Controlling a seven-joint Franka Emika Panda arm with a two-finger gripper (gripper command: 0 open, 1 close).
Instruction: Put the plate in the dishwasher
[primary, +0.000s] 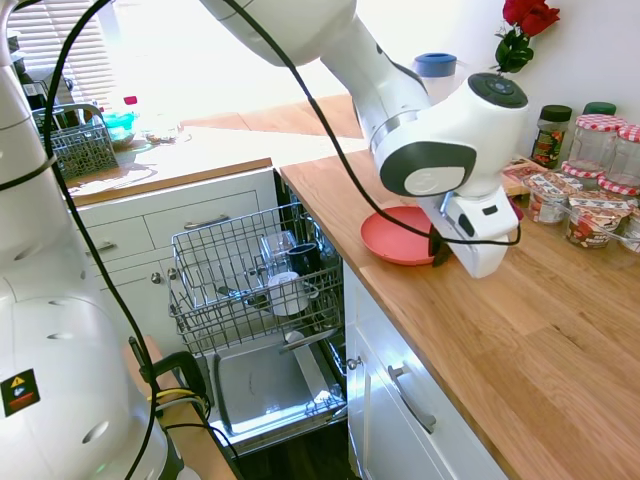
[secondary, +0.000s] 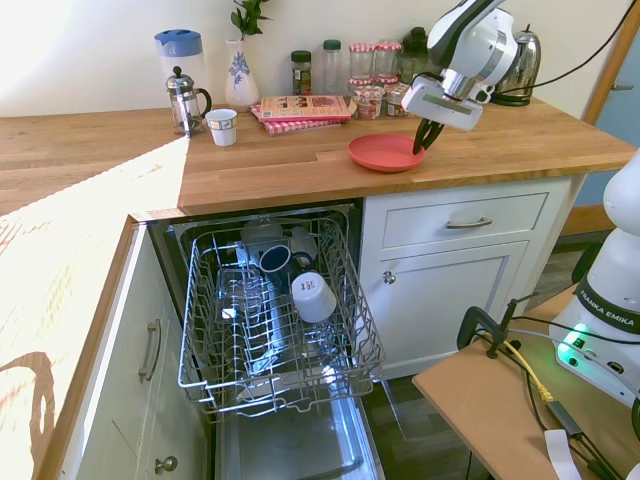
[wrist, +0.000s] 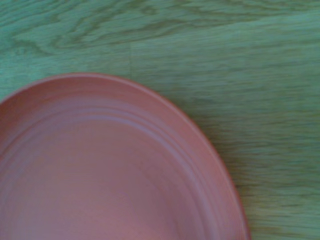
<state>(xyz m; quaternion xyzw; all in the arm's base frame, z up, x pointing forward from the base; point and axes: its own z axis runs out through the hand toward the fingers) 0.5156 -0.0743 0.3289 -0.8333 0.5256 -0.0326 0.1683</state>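
I've got 1 coral plate at the wooden countertop, right near the front edge above the white drawer. My gripper hangs at the plate's 3 o'clock rim in the second exterior view, dark fingertips pointing down and just about at the rim; I can't tell whether they touch it. The fingers look close together, but I can't tell how far open they are, or whether the plate is held in them. The wrist view gives me a blurred sweep of plate on wood grain.

The dishwasher stands open below the counter, at the plate's 7 o'clock, with 1 grey wire rack pulled out over the dropped door. In the rack I count 1 white cup and 1 dark mug. Back on the counter: 1 French press, 1 small white cup, 1 vase.
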